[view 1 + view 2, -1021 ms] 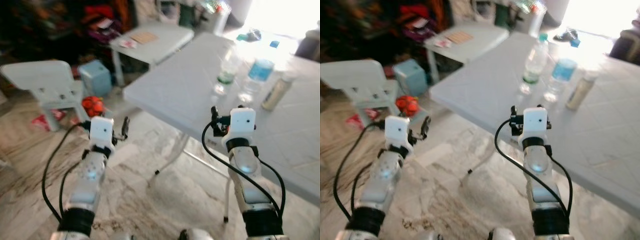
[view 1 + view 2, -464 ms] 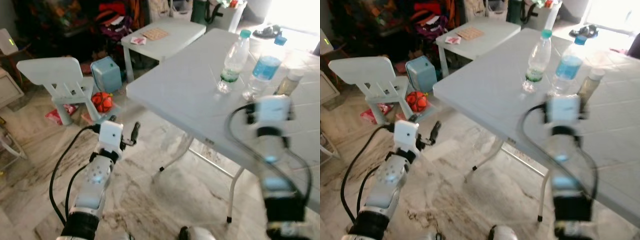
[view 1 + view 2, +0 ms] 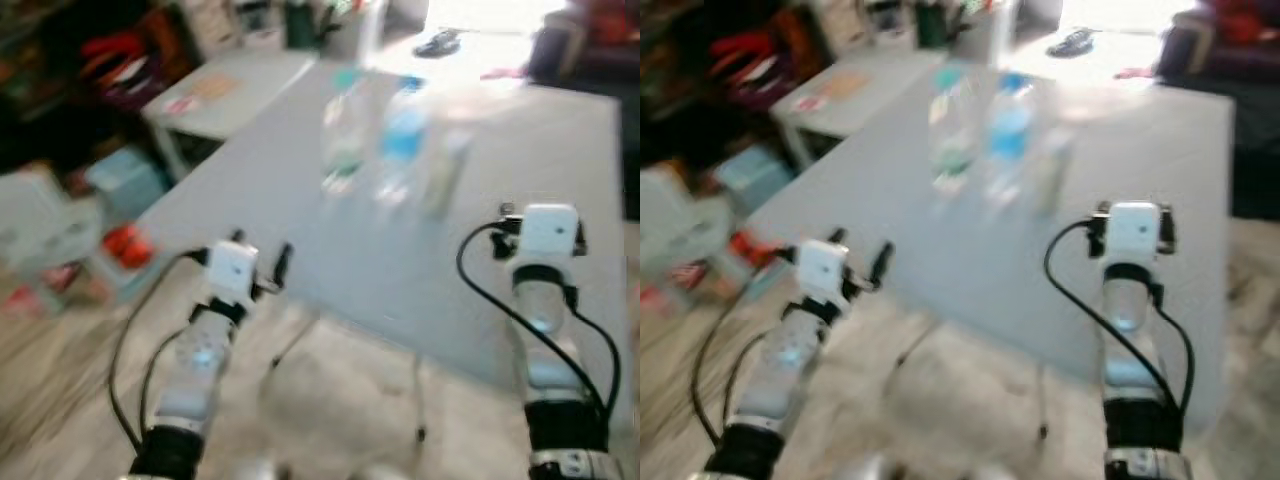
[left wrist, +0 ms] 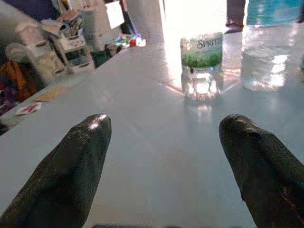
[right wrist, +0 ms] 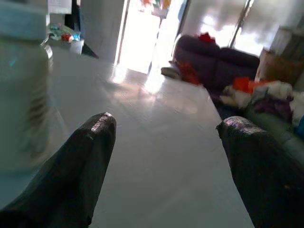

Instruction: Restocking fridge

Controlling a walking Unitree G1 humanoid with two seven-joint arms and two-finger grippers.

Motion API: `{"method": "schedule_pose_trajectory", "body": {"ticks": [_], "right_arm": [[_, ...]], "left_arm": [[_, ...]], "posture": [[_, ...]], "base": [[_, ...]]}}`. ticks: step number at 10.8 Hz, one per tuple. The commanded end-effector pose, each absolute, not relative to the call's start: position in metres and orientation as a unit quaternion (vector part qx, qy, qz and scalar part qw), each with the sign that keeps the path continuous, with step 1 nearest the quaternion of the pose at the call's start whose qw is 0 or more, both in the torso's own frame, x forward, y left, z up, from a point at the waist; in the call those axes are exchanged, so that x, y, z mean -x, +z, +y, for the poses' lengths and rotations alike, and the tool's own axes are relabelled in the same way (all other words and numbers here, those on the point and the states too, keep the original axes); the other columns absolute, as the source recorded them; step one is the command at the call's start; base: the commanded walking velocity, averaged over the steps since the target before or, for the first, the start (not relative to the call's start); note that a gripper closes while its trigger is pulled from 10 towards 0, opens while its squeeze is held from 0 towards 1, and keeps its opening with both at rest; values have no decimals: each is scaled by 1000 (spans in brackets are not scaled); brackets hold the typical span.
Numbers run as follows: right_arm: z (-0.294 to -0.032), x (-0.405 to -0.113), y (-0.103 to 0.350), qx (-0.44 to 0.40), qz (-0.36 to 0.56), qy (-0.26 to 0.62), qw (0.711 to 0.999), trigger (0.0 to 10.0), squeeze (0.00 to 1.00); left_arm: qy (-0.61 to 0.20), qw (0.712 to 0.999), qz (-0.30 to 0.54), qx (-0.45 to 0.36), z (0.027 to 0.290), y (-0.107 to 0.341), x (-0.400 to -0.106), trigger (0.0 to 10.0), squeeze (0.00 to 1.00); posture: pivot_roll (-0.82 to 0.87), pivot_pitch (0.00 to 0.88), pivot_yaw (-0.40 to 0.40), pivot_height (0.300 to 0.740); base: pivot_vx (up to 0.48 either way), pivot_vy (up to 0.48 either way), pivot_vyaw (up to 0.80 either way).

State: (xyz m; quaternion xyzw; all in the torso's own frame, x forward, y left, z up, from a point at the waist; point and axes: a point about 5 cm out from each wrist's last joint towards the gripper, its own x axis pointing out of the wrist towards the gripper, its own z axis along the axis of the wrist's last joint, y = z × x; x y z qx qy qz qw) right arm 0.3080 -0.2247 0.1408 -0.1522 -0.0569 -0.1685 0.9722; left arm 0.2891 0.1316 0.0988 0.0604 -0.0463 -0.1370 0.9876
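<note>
While the head views were smeared by motion, both arms stood out clearly enough: the left gripper [image 3: 258, 262] was raised just inside the near edge of the grey folding table [image 3: 500, 140], and the right gripper [image 3: 545, 225] was held over the tabletop too. Each wrist view showed its two black fingers [image 4: 71, 166] spread wide apart with nothing between them, the right pair [image 5: 80, 161] equally empty.

Farther along the table stood three containers close together: a clear bottle with a green label [image 3: 343, 135], a water bottle with a blue label [image 3: 400, 130] just beside it, and a slimmer pale bottle [image 3: 443, 172] next to those. From the head they were mere blurs, but the left wrist camera caught the green-label bottle [image 4: 202, 57] sharply, upright and straight ahead of the open fingers.

Beyond the table's left edge were a low white side table [image 3: 215, 95] and a small blue box [image 3: 125, 180] on the floor. The right wrist view looked past the tabletop to a dark sofa [image 5: 213, 59].
</note>
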Motion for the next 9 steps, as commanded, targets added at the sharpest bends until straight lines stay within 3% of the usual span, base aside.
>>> {"method": "schedule_pose_trajectory", "body": {"ticks": [1, 4, 5, 7, 9], "right_arm": [[-216, -311, 143, 158, -66, -146, 974, 10000, 0], [-198, -315, 153, 137, -97, -51, 985, 10000, 0], [-192, -313, 153, 134, -107, -32, 985, 10000, 0], [-185, -311, 153, 125, -111, -14, 986, 10000, 0], [-187, -311, 155, 129, -116, -23, 985, 10000, 0]], "left_arm": [[-125, 990, -38, -62, 138, 95, -288, 10000, 0], [-103, 992, -39, -63, 144, 96, -288, 10000, 0], [-106, 992, -38, -60, 144, 96, -288, 10000, 0], [-112, 991, -34, -58, 143, 95, -288, 10000, 0], [-114, 990, -37, -71, 142, 96, -289, 10000, 0]], "posture": [[4, 58, 28, 740], [5, 56, 25, 740], [7, 54, 27, 740], [5, 56, 29, 740], [3, 62, 31, 740]], "base": [[0, 0, 0], [0, 0, 0], [0, 0, 800], [319, 356, 791], [285, 178, 0]]}}
